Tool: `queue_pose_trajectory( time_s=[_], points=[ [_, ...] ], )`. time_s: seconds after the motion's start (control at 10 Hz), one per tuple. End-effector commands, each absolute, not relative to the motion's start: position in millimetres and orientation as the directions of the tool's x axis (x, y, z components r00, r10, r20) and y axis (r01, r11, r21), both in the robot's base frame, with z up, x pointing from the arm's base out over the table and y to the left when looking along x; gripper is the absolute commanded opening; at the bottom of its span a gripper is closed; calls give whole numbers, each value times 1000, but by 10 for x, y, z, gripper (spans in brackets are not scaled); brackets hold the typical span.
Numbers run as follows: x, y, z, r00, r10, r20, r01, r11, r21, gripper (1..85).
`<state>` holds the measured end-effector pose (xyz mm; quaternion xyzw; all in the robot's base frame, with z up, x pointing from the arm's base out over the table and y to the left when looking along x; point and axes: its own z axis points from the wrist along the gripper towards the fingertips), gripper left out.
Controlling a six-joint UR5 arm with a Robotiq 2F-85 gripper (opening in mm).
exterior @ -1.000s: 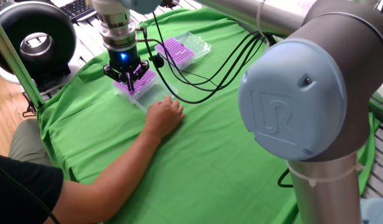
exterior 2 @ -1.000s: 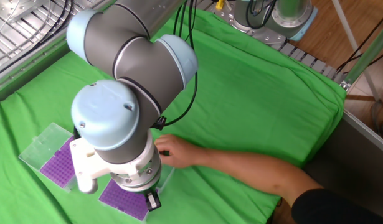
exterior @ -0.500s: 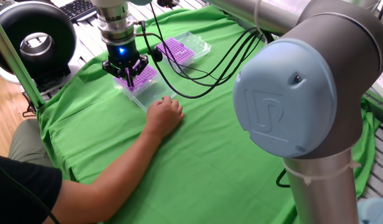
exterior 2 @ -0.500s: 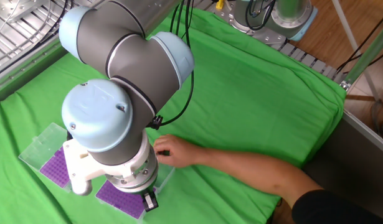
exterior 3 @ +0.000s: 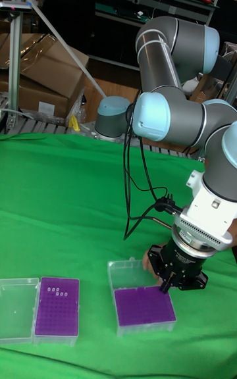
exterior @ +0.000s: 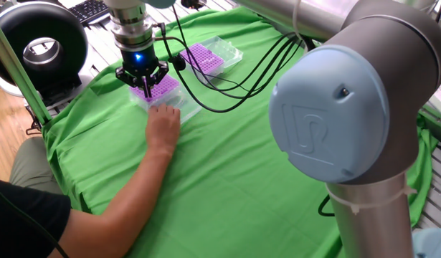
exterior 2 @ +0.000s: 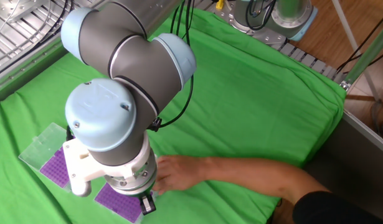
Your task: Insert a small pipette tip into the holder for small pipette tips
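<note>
The gripper hangs low over the near purple holder, its dark fingers pointing straight down and drawn close together at the tips, right above the holder's grid of holes. Whether a pipette tip sits between them cannot be told: in the tall view only a thin dark point shows at the fingertips, touching or almost touching the holder's back edge, and in the fixed view from the person's side the fingers hide whatever is there. So the jaws look narrowed nearly to closing, but their grasp cannot be confirmed. The holder lies on the green cloth with its clear hinged lid folded open behind it. A person's hand reaches in just beside the holder, bent fingers touching its clear edge, close under the gripper; in the other fixed view the hand is partly hidden behind the robot's wrist. A second holder, also purple and with its lid open, lies well apart to the side; a few white tips stand in its far rows.
</note>
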<state>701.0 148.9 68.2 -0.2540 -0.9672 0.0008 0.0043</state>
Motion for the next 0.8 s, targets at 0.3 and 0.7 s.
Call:
queue_pose_trajectory(
  time_s=[0.3,0.7],
  points=[
    [7013,1487,697,-871,491,1,491,871,-9,10],
    [6994,1414,782,-887,462,2,461,887,-34,10]
  ],
)
